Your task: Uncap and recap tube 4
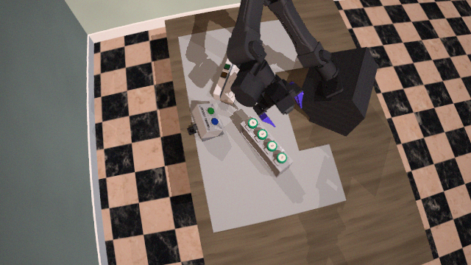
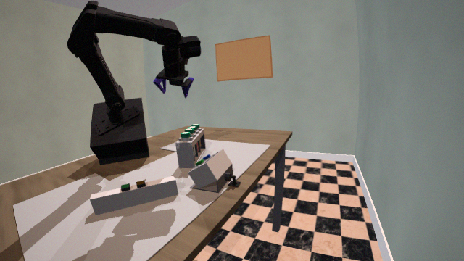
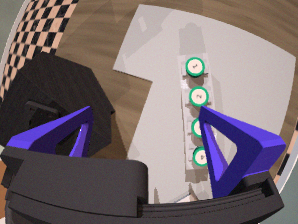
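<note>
Your worktop (image 2: 254,135) carries a grey mat (image 1: 257,206), and the arm (image 2: 119,25) rises from its black base (image 2: 135,146) near one long edge. The gripper (image 2: 173,85) hangs high above everything, its jaws spread fully wide with nothing between them.

The decapping station (image 1: 283,167) stands about mid-mat, all four green caps seated. By the arm's own left-to-right count, I judge tube 4's cap (image 1: 282,158) to be the one at the row's end away from the bare stretch of mat, and the dot numbers can be read in the wrist view, so you can check the count before descending. The caps stand close together; wide jaws could nudge a neighbour and turn it. No cap looks clearly raised, though a slight difference in height would be hard to tell from here.

The cap tray console (image 2: 134,197) lies toward a corner; in the top view the arm covers part of it and the nests are hidden. Both lamps look unlit. The key desk (image 1: 207,123) sits by the far long edge, the blue CYCLE key (image 1: 215,121) beside the green READY key (image 1: 210,110); pressing the wrong one would end things early.
</note>
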Tool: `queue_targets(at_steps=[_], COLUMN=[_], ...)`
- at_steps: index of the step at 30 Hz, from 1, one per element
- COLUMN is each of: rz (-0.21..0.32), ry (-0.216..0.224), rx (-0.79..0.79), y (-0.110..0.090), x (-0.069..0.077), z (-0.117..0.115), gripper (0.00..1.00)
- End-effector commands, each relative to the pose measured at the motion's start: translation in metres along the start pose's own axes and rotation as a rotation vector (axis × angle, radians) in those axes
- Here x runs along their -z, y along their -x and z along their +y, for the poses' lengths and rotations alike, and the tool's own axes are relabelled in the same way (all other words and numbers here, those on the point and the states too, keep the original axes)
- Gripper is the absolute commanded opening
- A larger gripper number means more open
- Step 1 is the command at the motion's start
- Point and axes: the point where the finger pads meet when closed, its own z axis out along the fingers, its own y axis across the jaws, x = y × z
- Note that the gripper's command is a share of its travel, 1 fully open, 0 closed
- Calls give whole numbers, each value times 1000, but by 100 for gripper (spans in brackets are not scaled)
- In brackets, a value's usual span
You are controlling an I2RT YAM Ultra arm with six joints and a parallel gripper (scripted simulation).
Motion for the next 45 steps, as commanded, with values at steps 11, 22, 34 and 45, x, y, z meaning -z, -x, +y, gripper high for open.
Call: queue_targets(at_steps=[11, 22, 34, 45], rz=[-6, -2, -2, -2], ry=[-5, -8, -8, -8], rx=[2, 2, 2, 2], y=[2, 1, 1, 1], x=[1, 1, 1, 1], z=[-1, -1, -1, -1], gripper=[100, 49, 49, 49])
